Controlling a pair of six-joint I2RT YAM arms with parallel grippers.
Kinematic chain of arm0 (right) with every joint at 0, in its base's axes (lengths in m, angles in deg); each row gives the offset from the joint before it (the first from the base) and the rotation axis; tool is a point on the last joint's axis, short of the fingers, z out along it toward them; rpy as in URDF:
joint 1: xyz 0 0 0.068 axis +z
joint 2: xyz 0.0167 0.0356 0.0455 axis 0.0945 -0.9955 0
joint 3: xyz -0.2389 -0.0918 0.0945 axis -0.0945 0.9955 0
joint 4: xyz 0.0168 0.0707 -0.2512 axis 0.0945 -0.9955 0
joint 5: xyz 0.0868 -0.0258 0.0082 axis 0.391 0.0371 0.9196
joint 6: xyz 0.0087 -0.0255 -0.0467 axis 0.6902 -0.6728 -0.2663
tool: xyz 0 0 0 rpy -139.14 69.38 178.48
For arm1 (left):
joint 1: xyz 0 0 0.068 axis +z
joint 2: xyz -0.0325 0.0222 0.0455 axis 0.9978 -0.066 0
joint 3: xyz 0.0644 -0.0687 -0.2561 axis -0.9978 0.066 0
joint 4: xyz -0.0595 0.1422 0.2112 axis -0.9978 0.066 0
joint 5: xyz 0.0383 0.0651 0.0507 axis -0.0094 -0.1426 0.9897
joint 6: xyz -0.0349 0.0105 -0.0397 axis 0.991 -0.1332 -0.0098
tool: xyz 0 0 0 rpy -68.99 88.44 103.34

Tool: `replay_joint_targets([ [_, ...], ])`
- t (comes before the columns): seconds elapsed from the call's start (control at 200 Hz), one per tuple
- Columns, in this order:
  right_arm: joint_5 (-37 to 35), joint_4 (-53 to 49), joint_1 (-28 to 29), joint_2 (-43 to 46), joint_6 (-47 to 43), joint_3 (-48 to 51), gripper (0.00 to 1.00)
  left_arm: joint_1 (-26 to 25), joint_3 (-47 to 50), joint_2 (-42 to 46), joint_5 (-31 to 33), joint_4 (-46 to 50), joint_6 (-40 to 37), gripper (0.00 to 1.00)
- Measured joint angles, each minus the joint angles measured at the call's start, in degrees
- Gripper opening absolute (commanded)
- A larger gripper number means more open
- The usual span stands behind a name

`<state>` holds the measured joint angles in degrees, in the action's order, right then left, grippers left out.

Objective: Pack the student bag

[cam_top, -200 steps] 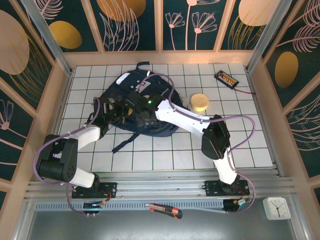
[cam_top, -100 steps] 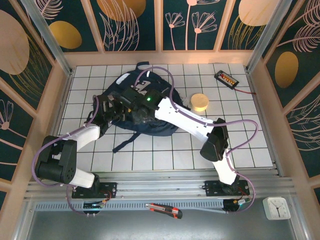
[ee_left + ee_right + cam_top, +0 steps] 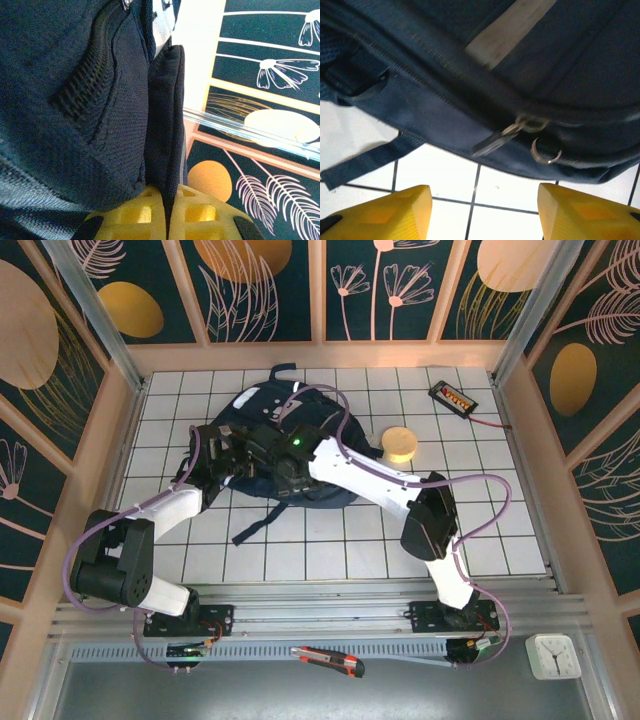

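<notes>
The student bag (image 3: 265,405), dark navy with a light stripe (image 3: 507,30), lies on the white tiled table left of centre. My left gripper (image 3: 222,452) is at its left side. Its yellow fingers (image 3: 200,215) are shut on a dark padded edge of the bag (image 3: 165,125). My right gripper (image 3: 272,474) reaches across the bag from the right and hovers open over its near edge. In the right wrist view (image 3: 481,192) a metal zip pull (image 3: 497,140) and a small ring (image 3: 546,152) hang just beyond the fingertips, untouched. A loose strap (image 3: 255,525) trails toward me.
A round yellow object (image 3: 400,443) sits right of the bag, and a small black device (image 3: 452,397) with a cable lies at the far right. A box cutter (image 3: 327,660) and a white clock (image 3: 553,655) rest by the near rail. Patterned walls enclose the table.
The right arm's wrist shifted slightly over the bag and its elbow swung a little. The bag's near edge and loose strap moved slightly. The left gripper kept its hold.
</notes>
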<state>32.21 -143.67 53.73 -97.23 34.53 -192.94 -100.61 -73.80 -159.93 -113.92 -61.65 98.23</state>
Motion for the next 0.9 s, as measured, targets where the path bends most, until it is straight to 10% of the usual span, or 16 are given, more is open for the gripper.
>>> replay_joint_targets([
  [0.901, -0.07, 0.68, -2.6, -1.84, -0.11, -2.91, 0.22, -0.63, 0.0, 0.0, 0.28, -0.39, 1.18, 0.0],
])
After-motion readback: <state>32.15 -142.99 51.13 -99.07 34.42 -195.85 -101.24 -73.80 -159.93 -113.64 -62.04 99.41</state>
